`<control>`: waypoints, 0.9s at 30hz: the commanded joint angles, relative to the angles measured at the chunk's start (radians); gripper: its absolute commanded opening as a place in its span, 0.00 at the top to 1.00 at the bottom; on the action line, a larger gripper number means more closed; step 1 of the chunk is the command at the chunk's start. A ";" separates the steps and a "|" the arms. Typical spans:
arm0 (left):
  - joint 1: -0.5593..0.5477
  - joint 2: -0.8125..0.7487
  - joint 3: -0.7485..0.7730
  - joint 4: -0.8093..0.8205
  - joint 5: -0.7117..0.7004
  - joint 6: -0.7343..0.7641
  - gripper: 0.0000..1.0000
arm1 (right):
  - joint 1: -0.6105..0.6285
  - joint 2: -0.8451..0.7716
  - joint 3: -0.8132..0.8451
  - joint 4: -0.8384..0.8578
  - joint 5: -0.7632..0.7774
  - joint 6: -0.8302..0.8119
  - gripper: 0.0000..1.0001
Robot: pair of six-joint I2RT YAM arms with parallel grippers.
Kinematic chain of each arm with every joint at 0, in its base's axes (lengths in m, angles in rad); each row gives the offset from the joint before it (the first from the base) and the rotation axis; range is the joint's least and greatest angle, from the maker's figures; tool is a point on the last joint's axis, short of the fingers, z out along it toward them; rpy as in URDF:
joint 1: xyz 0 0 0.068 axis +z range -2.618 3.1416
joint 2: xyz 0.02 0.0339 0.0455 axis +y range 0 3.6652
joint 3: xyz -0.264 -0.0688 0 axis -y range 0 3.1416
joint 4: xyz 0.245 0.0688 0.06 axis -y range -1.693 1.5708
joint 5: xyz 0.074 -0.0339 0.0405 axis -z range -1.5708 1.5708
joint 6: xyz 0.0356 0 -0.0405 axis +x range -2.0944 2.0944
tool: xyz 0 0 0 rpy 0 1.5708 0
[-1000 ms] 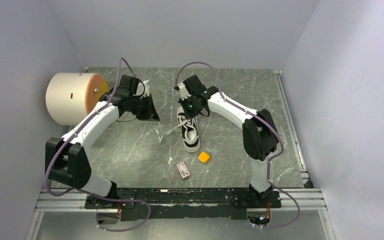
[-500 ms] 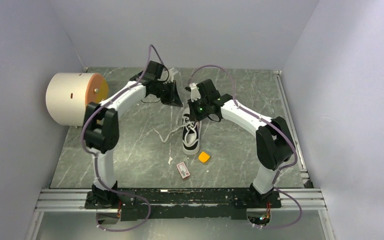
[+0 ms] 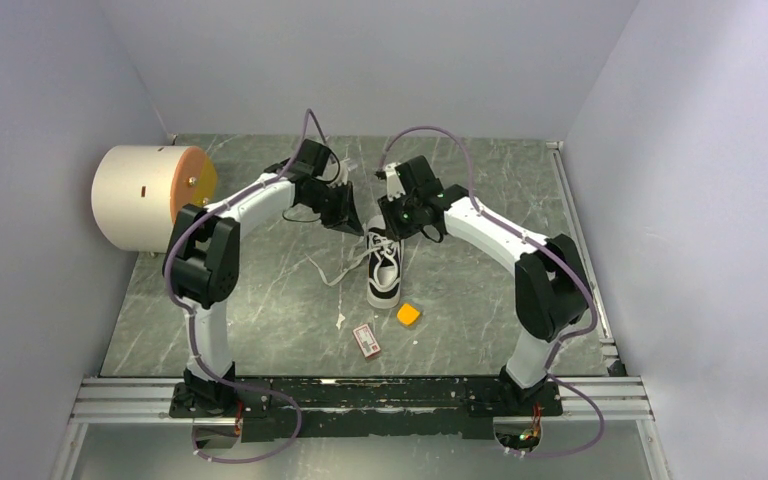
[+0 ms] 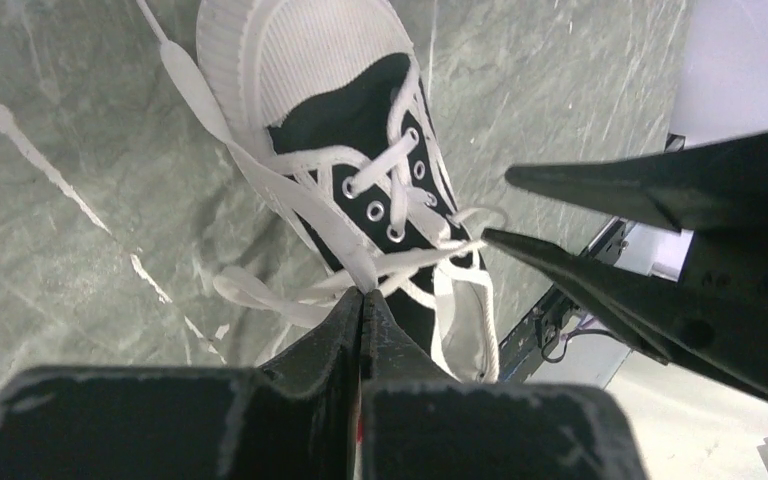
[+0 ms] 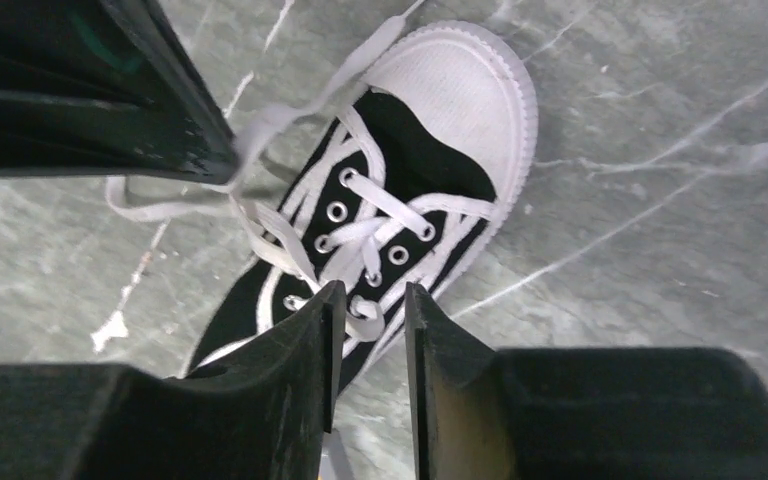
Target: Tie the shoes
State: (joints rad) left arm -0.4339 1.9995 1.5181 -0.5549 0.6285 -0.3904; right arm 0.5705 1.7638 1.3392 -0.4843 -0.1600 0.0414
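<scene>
sneaker (image 3: 384, 272) beneath left tool (image 3: 354, 219), right tool (image 3: 401, 226)

Our left arm (image 3: 255, 195) and right arm (image 3: 480, 225) wear white shells broken by black joint housings. From the black base rail (image 3: 360, 395), mauve cables (image 3: 425, 129) loop along each arm. Far from that rail, green lights (image 3: 398, 212) glow on the right wrist; our fingers (image 4: 330, 335) are matte black wedges.
</scene>
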 commanded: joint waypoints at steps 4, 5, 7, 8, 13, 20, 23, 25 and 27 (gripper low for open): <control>0.000 -0.095 -0.053 -0.010 -0.016 0.032 0.95 | 0.008 -0.105 -0.070 0.079 -0.009 -0.185 0.65; 0.000 -0.100 -0.060 -0.008 -0.013 0.030 0.95 | 0.010 -0.105 -0.086 0.100 -0.043 -0.225 0.64; 0.000 -0.107 -0.073 0.000 -0.004 0.025 0.95 | 0.029 -0.128 -0.148 0.164 -0.079 -0.322 0.60; 0.000 -0.111 -0.079 0.004 0.000 0.023 0.95 | 0.045 -0.145 -0.174 0.189 -0.082 -0.375 0.60; 0.000 -0.129 -0.084 -0.011 -0.007 0.037 0.95 | 0.075 -0.183 -0.218 0.201 -0.108 -0.633 0.61; 0.001 -0.144 -0.102 -0.009 -0.002 0.043 0.95 | 0.090 -0.117 -0.176 0.200 -0.023 -0.730 0.63; 0.003 -0.147 -0.100 -0.023 -0.003 0.055 0.95 | 0.098 -0.084 -0.145 0.180 -0.030 -0.748 0.64; 0.008 -0.149 -0.098 -0.030 -0.002 0.065 0.95 | 0.110 -0.073 -0.142 0.178 -0.027 -0.761 0.65; 0.017 -0.150 -0.097 -0.034 0.004 0.070 0.95 | 0.119 -0.061 -0.141 0.174 -0.024 -0.770 0.64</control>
State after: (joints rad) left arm -0.4309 1.8854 1.4258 -0.5709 0.6167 -0.3511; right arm 0.6693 1.6787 1.1721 -0.3111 -0.1959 -0.6724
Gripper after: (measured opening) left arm 0.053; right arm 0.356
